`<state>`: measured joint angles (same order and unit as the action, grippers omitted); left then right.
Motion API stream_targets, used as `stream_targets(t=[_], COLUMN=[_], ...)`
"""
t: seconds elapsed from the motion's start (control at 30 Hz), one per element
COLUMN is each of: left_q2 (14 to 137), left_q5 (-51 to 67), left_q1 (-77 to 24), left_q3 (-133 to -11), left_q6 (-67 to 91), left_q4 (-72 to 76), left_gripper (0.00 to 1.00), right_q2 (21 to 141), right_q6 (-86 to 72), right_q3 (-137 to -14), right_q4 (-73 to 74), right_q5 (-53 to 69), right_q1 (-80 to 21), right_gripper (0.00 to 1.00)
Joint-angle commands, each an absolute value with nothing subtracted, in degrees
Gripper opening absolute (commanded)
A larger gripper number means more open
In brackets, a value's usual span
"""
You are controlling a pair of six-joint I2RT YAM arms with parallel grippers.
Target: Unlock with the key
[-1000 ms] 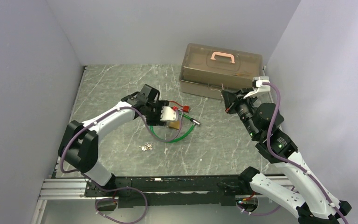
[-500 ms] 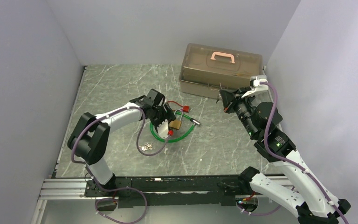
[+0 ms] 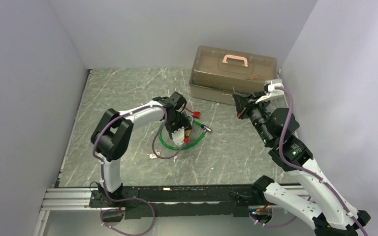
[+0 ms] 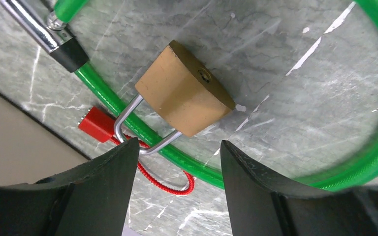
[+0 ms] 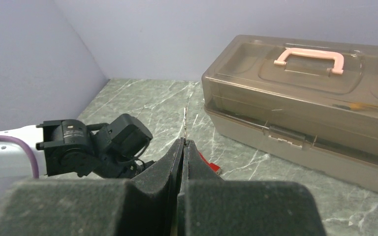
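A brass padlock (image 4: 182, 96) lies on the marble table, its steel shackle lying on top of a green cable (image 4: 177, 157). Its keyhole faces the table's front. My left gripper (image 4: 178, 147) is open and empty just above the shackle end, with a finger on either side. In the top view the left gripper (image 3: 179, 130) covers most of the padlock (image 3: 188, 132). My right gripper (image 5: 182, 142) is shut on a thin metal key (image 5: 185, 123) whose blade sticks out past the fingertips. It hangs in the air in front of the toolbox, right of the lock (image 3: 238, 105).
A brown translucent toolbox (image 3: 234, 73) with a pink handle stands at the back right. A red tag on a red cord (image 4: 97, 124) lies beside the cable. The cable's metal end (image 4: 34, 27) lies nearby. A small bunch of loose keys (image 3: 152, 156) lies near the table's front.
My left arm has swung right and turned its gripper down over the padlock and green cable. My right arm has barely moved and still holds the key.
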<state>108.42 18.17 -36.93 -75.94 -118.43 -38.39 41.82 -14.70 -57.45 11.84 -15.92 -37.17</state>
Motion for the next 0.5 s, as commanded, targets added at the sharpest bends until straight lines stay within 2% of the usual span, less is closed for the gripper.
stream_targets(t=[0.0, 0.13, 0.3, 0.47], left_q2=[112.5, 117.5, 120.1, 121.0], left_q5=[14.6, 11.5, 9.2, 8.9], left_q1=[-38.4, -39.4, -39.6, -39.9], left_q3=[-83.4, -90.8, -92.7, -93.6], left_q6=[-140.0, -138.9, -138.6, -134.6], left_q4=[-50.2, -56.7, -57.6, -59.2], left_gripper=[0.66, 0.64, 0.60, 0.46], right_q2=[41.0, 40.7, 40.7, 40.9], right_q6=[-13.1, -12.9, -12.4, -12.0], right_q3=[-58.8, -58.9, -59.5, -60.2], right_q4=[9.1, 9.1, 9.3, 9.3], right_q5=[-15.9, -16.2, -16.3, -16.1], right_q1=[-37.1, -37.1, -37.1, -37.1], right_gripper=[0.00, 0.00, 0.00, 0.00])
